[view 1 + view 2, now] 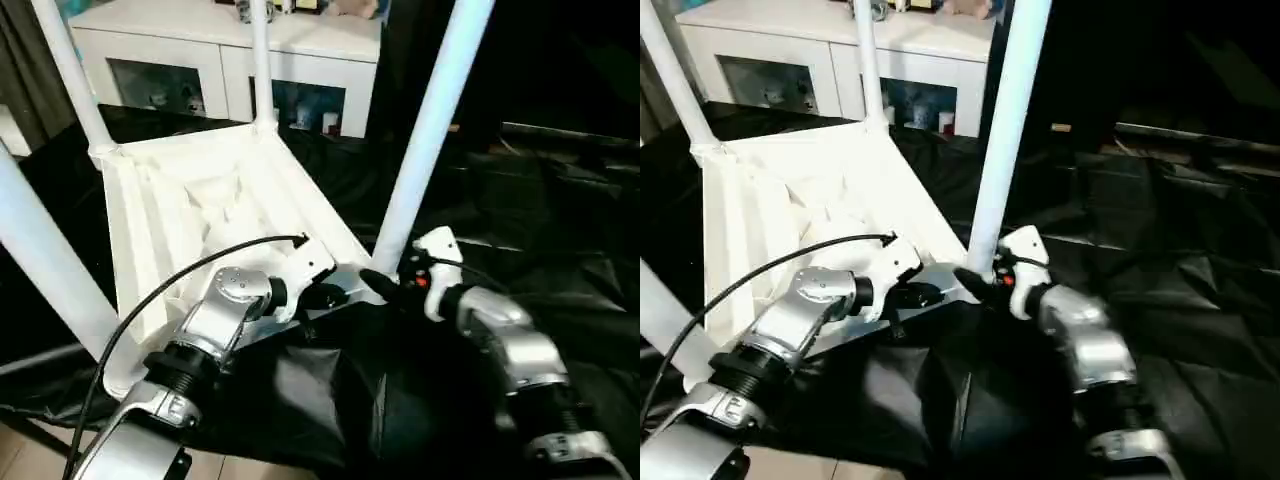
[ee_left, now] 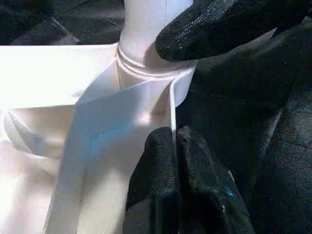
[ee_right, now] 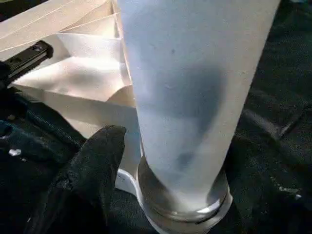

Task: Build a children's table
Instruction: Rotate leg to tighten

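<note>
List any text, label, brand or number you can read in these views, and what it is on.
None can be read.
The children's table, its legs and both grippers, left and right, carry no visible print.
The small objects on top of the white cabinet and behind its glass doors are too small and blurred to read.
The black cloth shows no marking.

Head cameras look down; wrist cameras closely share one table leg (image 3: 195, 97).
</note>
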Available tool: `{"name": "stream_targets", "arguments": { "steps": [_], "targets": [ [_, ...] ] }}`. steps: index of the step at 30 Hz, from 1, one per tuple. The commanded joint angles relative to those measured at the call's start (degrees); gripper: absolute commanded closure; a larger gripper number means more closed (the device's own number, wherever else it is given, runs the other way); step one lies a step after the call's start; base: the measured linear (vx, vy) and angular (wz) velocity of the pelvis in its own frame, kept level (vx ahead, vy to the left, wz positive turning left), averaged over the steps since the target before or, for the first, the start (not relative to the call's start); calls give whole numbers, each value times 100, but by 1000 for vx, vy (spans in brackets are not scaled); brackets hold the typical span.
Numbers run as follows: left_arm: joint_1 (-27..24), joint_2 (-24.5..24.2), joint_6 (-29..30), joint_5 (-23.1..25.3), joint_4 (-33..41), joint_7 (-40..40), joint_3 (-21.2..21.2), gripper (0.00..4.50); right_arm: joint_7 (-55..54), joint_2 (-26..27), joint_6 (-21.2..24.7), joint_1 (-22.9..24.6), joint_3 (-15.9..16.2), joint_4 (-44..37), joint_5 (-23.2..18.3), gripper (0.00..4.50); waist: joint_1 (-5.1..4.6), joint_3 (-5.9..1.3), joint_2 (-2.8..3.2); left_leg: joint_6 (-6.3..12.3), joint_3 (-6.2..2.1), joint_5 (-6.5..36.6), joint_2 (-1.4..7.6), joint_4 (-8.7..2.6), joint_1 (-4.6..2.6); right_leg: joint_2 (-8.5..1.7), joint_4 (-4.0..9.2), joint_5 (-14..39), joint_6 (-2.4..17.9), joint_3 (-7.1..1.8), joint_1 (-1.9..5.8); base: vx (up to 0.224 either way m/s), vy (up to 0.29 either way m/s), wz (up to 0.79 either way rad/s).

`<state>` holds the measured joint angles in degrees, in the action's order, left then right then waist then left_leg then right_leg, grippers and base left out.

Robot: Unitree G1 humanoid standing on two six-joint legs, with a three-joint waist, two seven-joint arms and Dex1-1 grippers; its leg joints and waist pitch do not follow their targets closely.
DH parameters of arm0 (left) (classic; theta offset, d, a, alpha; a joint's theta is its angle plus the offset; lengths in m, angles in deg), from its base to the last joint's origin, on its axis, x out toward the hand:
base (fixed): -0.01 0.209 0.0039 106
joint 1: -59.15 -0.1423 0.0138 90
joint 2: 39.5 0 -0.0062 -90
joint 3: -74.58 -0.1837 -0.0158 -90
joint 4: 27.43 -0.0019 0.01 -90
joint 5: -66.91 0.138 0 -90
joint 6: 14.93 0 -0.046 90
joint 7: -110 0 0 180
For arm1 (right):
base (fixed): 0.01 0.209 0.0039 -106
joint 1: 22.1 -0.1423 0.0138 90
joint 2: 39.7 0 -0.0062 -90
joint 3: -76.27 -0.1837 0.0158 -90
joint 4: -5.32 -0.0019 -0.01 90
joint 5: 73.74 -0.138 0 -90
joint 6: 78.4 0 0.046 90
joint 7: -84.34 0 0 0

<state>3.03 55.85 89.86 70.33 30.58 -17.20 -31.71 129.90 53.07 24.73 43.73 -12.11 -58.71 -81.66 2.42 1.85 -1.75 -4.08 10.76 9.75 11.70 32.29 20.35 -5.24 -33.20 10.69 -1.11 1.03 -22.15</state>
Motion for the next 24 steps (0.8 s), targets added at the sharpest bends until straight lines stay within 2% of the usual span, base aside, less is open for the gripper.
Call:
{"name": "stream_targets", "arguments": {
  "steps": [1,2,3,6,7,9,10,12,13,15,16,17,20,22,24],
  "targets": [
    [169,87,78,99,-103,-122,-138,450,547,155,136,70,544,4,-111,130,14,-241,-17,102,-19,1901,114,-411,-32,-180,414,1575,1078,-102,97,0,0,0],
    [179,82,101,96,-114,-96,-132,423,605,126,140,62,520,2,-107,129,14,-241,-17,102,-19,1901,114,-411,-32,-180,414,1575,1078,-102,97,0,0,0],
    [200,63,215,100,-130,-15,-157,406,687,70,140,45,486,-3,-99,128,20,-238,8,85,-23,1861,114,-420,-26,-177,407,1557,1077,-98,107,0,0,0],
    [238,32,356,155,-170,5,-219,389,779,-17,139,18,461,-11,-112,128,10,-247,-9,63,-29,1883,113,-422,-17,-172,402,1579,1051,-90,119,0,0,0],
    [250,19,370,185,-192,5,-252,364,790,-29,145,15,460,-19,-121,128,1,-256,7,72,-31,1764,114,-419,-1,-180,388,1435,1065,-91,130,0,0,0],
    [271,10,390,228,-233,-31,-277,357,796,-38,149,15,465,-38,-129,128,-12,-266,-15,121,-12,1635,104,-396,2,-168,372,1216,1126,-90,143,0,0,0],
    [280,4,446,230,-246,1,-293,352,797,-41,141,15,469,-43,-130,128,-17,-275,-5,154,-11,1513,102,-391,13,-171,357,1063,1173,-87,159,0,0,0],
    [285,-6,496,231,-242,46,-316,327,800,-45,127,19,475,-49,-131,128,-29,-288,-16,191,-8,1375,99,-376,26,-173,336,885,1219,-83,178,0,0,0],
    [281,-15,507,236,-220,61,-324,327,809,-47,126,23,477,-55,-133,128,-32,-309,-22,266,-1,1096,89,-350,49,-169,295,538,1286,-79,205,0,0,0],
    [273,-37,578,213,-166,130,-345,327,843,-51,125,31,470,-68,-120,128,-27,-322,-14,374,18,883,94,-318,37,-162,261,180,1412,-81,196,0,0,0],
    [273,-45,595,207,-157,148,-354,348,854,-51,120,31,468,-66,-112,128,-27,-317,-11,403,26,857,93,-314,35,-156,258,112,1454,-80,191,0,0,0],
    [269,-59,608,211,-152,150,-359,348,857,-57,110,29,472,-63,-102,128,-28,-315,-13,436,32,855,98,-310,29,-154,253,58,1505,-77,192,0,0,0],
    [260,-86,639,234,-147,84,-353,363,867,-78,89,22,481,-48,-94,128,-28,-299,-9,424,36,998,107,-319,21,-158,273,263,1528,-74,186,0,0,0],
    [254,-141,799,305,-71,-53,-336,396,884,-107,69,10,486,-28,-95,128,-29,-290,-10,347,28,1146,115,-332,17,-160,290,539,1470,-76,184,0,0,0],
    [229,-177,914,263,60,-32,-289,403,886,-124,55,2,485,-15,-83,128,-29,-287,-13,312,29,1206,114,-332,12,-161,299,655,1442,-80,175,0,0,0]
  ]
}}
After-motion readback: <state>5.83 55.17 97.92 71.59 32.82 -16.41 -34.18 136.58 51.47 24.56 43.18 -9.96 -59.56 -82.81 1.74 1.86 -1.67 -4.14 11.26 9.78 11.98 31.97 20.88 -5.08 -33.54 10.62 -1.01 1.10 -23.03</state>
